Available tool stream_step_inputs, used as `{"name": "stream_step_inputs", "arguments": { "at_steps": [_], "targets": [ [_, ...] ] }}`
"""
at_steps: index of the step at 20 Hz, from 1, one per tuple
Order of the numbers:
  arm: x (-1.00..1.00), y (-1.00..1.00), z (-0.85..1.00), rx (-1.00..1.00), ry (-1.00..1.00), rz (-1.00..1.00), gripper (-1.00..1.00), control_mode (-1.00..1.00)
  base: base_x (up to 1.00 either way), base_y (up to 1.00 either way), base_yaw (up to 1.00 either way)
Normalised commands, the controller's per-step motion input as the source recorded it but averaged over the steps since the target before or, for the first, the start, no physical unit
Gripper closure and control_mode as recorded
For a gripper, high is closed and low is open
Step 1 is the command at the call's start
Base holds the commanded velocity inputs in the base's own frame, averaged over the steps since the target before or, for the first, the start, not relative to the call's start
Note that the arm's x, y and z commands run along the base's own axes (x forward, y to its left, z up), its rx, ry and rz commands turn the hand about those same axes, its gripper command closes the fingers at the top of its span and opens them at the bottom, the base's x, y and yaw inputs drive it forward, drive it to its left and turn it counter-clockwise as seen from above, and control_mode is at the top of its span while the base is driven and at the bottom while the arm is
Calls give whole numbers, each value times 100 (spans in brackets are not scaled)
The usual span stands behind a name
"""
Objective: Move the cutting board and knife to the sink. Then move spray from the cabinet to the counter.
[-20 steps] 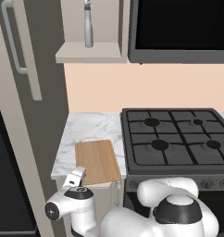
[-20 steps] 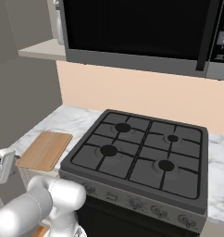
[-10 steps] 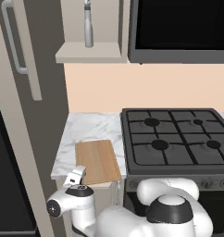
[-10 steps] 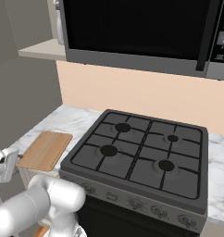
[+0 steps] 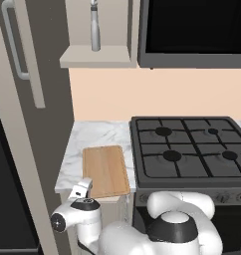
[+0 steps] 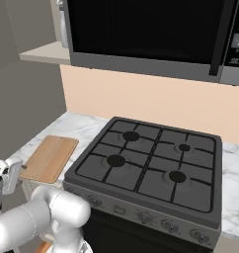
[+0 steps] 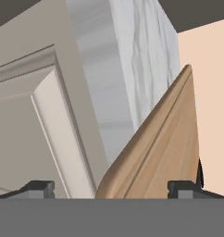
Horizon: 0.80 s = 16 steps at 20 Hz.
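Jaws of the gripper (image 7: 115, 187) are spread wide, nothing held. The cutting board (image 5: 106, 171) is seen on the counter (image 5: 95, 135), its near edge overhanging at two to three o'clock from the gripper, long axis pointing away.

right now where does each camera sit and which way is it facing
Left base view: behind the arm's left, looking forward and down at the cutting board, counter, stovetop and the spray in the cabinet; white arm at the bottom, hand open.
Right base view: behind its right, same board and stovetop; arm lower left.
Hand view: low at the counter's front edge, looking along the board; fingertips at the bottom.
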Motion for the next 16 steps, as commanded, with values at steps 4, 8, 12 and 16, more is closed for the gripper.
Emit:
{"name": "stream_step_inputs", "arguments": {
  "at_steps": [4, 8, 12, 16],
  "targets": [
    [1, 0, 0, 0, -2, 0, 100, -100, 0, 0, 0],
    [0, 0, 0, 0, -1, 0, 100, -100, 0, 0, 0],
    [0, 0, 0, 0, 0, 0, 100, -100, 0, 0, 0],
    [0, -2, 1, 0, -2, 0, 100, -100, 0, 0, 0]
  ]
}}
